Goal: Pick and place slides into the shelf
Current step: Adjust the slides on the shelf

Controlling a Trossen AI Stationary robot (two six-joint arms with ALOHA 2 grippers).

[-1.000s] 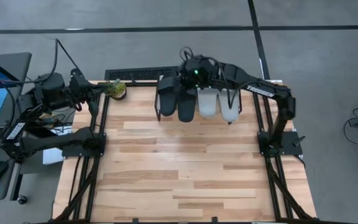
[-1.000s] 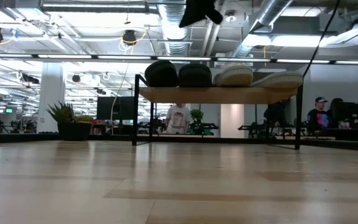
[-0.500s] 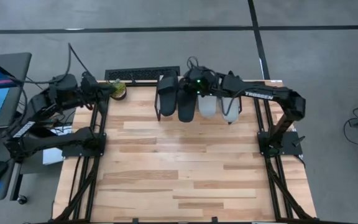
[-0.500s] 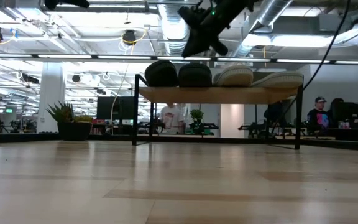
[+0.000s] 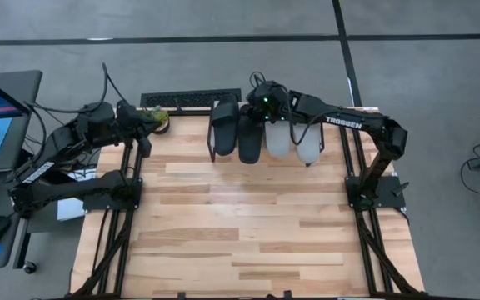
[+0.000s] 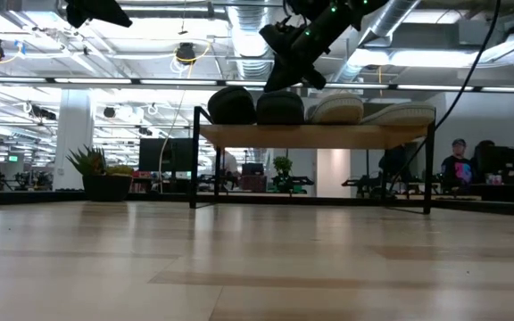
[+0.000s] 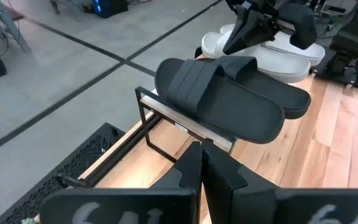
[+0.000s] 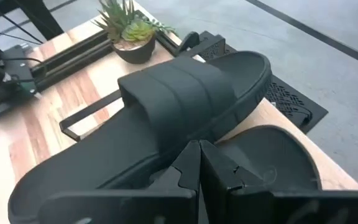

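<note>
The shelf (image 6: 310,135) stands at the table's far edge. Four slides lie side by side on its plank, soles down: two black slides (image 5: 223,129) (image 5: 249,137) on the left, two light grey slides (image 5: 278,137) (image 5: 308,142) on the right. My right gripper (image 6: 279,82) is shut and slants down just above the black pair (image 8: 185,112), close over the second black slide (image 6: 280,107). My left gripper (image 7: 201,152) is shut with nothing in it. It hangs high near the table's far left corner (image 5: 144,125), pointing at the shelf's left end (image 7: 166,118). My right gripper's shut fingertips (image 6: 277,86) stand right over the top of the second black slide (image 6: 280,96), slanting down from the table's right. I cannot tell whether they touch it. My left gripper touches nothing.
A small potted plant (image 5: 158,121) stands at the table's far left corner, between my left gripper and the shelf. A black grille-like tray (image 5: 186,100) lies just beyond the far edge. The wide wooden tabletop (image 5: 240,225) stretches in front of the shelf.
My right gripper has sunk from high above the shelf to just over the black slides, staying shut. My left gripper has reached toward the table's right, nearer the plant and the shelf, and dropped a little. The slides have not moved.
</note>
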